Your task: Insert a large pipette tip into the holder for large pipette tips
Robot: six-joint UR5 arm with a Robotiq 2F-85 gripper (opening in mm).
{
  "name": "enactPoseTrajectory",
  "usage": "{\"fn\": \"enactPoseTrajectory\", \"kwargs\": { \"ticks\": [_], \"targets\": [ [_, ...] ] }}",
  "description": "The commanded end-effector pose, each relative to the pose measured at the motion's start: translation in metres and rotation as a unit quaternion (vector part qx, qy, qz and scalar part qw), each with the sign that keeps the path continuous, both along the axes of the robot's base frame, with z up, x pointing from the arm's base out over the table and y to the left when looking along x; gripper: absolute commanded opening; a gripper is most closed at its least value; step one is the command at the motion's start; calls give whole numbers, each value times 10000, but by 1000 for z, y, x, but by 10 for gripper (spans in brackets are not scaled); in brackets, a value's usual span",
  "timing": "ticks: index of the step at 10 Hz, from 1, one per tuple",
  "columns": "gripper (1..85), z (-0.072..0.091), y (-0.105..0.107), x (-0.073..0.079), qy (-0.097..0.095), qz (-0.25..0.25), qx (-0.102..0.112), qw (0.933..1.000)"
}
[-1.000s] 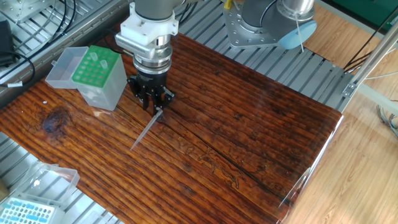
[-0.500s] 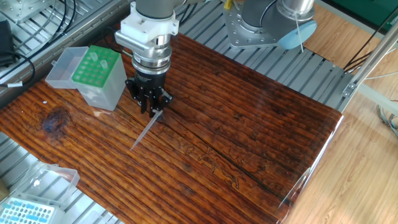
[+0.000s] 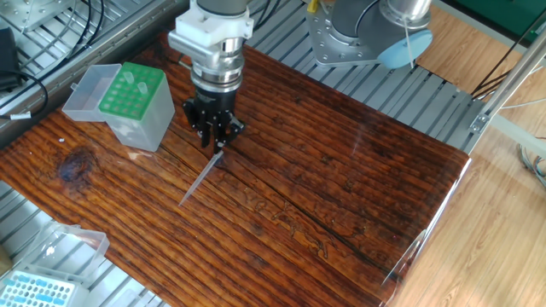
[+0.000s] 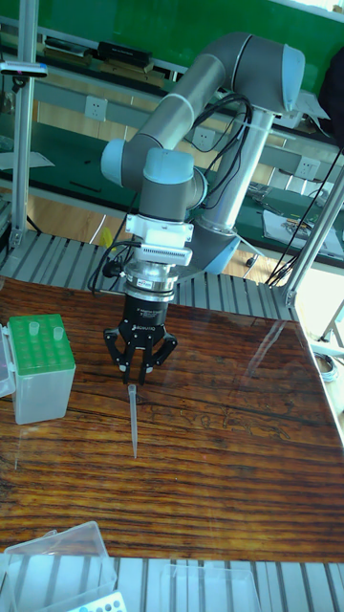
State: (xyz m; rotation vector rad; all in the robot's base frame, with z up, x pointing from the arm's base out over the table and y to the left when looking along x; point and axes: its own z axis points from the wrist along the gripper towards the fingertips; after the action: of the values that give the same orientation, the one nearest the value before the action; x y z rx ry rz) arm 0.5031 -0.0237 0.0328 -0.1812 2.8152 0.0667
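Now the gripper (image 3: 218, 145), partly open over the wide end of the large pipette tip (image 3: 200, 181), barely moves, tip lying on the table (image 3: 341, 188), the green-racked holder (image 3: 136, 102) close by its side, awaiting insertion.

Fixed view: high, oblique, off one table (image 3: 341, 179) corner. Tall view: lower, frontal, closer. Both share the tabletop.

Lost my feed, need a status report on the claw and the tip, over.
Claw partly open, large pipette tip lying on table. Green-rack holder lid open, two tips seated. Nothing in the way.
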Motion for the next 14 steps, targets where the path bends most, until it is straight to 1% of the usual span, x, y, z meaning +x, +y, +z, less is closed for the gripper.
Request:
{"fn": "enactPoseTrajectory", "kwargs": {
  "ticks": [1, 3, 5, 6, 7, 10, 12, 14],
  "targets": [
    [310, -11, 0, -12, -28, -51, 73, 10000],
    [310, -17, 5, -10, -138, -137, 63, 9998],
    [310, -16, 4, -4, -266, -180, 39, 9995],
    [310, -15, 4, -3, -297, -189, 42, 9994],
    [310, -16, 2, -2, -322, -153, -1, 9994],
    [313, -22, 5, -2, -320, -183, 56, 9993],
    [313, -30, 6, 0, -366, -185, 33, 9992],
    [313, -30, 5, -1, -352, -162, 2, 9992]
  ]
}}
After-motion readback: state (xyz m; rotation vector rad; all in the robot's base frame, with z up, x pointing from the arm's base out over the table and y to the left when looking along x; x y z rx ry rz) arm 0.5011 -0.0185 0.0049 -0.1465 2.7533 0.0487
